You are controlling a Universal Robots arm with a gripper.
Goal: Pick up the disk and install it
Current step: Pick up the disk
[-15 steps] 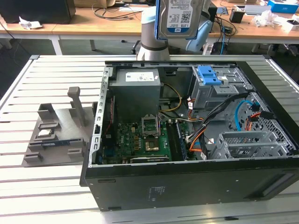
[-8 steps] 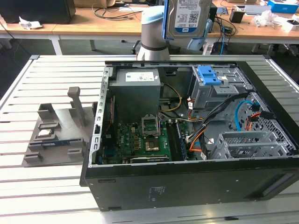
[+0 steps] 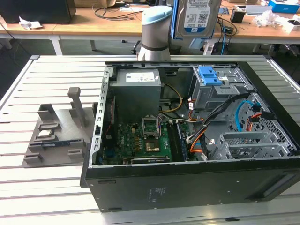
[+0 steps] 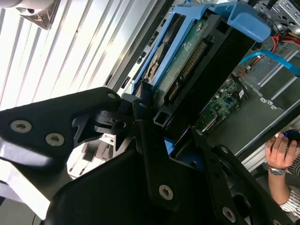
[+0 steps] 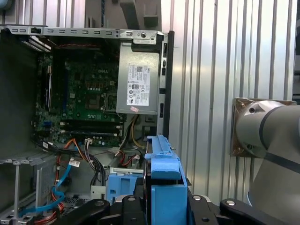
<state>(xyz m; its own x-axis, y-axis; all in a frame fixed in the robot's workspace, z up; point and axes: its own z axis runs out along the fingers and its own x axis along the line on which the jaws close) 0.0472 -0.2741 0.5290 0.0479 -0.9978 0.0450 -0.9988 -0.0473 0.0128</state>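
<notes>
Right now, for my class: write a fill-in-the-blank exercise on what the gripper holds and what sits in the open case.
1. The gripper is clamped on the ___.
2. Its side rails are ___.
3. The power supply in the case carries a ___ label.
4. The motherboard is ___.

Missing words: disk; blue; white; green.

There is one disk (image 3: 197, 16), one open computer case (image 3: 187, 185), one grey power-supply box (image 3: 138, 89), one blue caddy (image 3: 209, 76), one motherboard (image 3: 140, 140), one grey fixture (image 3: 56, 133), one slatted metal table (image 3: 47, 75), one robot arm (image 3: 156, 33) and, in the second wrist view, one person's hand (image 4: 281, 149).
</notes>
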